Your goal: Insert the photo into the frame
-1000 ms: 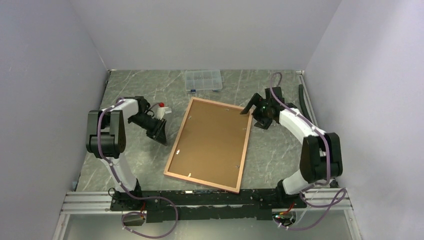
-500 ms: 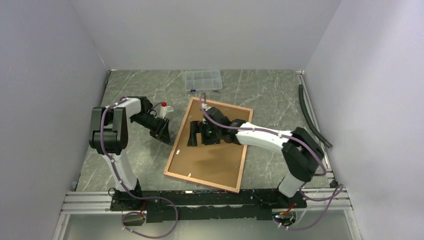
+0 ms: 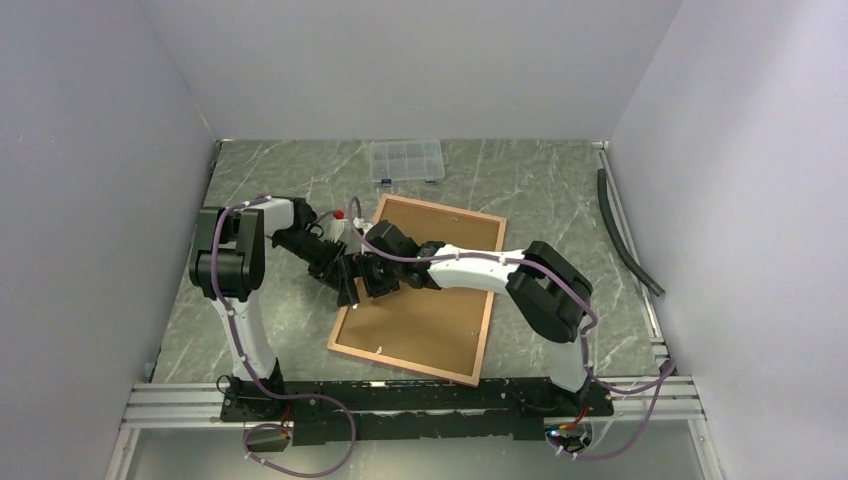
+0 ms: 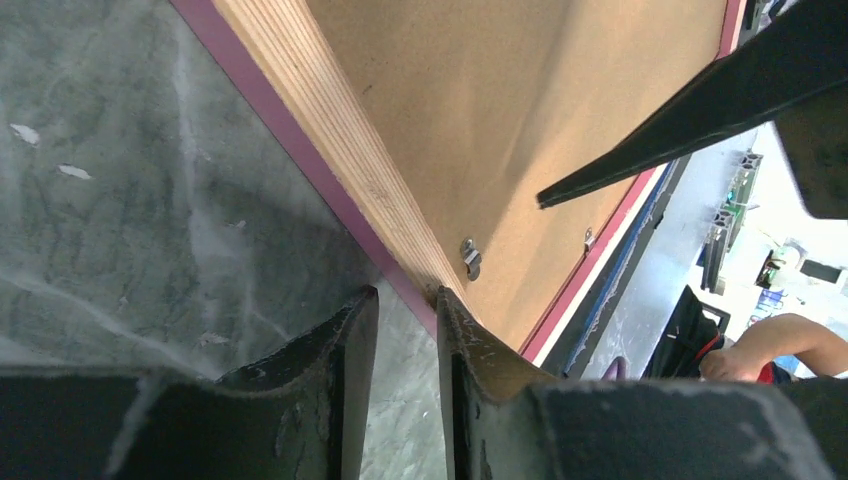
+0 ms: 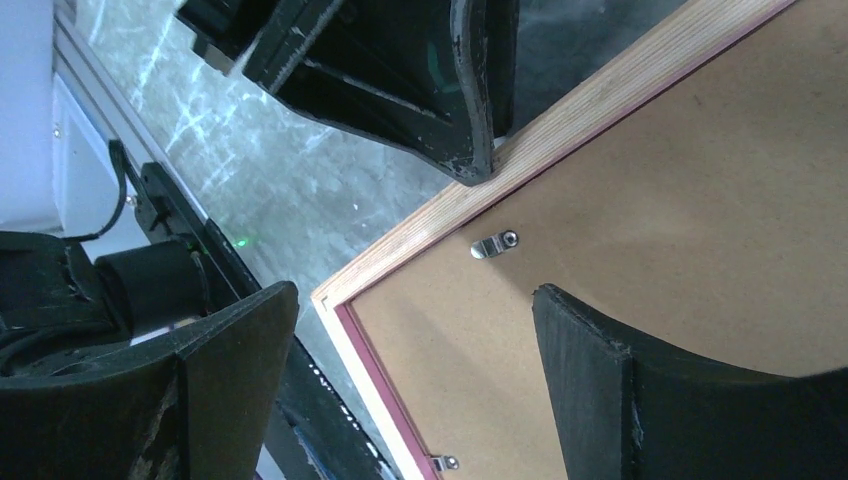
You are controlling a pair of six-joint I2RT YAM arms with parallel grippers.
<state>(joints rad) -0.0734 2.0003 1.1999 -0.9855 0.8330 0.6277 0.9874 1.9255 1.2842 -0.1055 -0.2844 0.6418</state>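
Left wrist | left gripper (image 4: 405, 302) narrowly parted — at grainy wood frame (image 4: 330, 130) rim | right gripper (image 5: 415, 295) spread wide

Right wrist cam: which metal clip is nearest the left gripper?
The upper clip, just under the left gripper; the lower clip sits at the bottom edge.

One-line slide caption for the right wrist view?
Open right gripper over the brown backing board of the face-down pink-and-wood rectangular frame, left gripper at its wooden rim.
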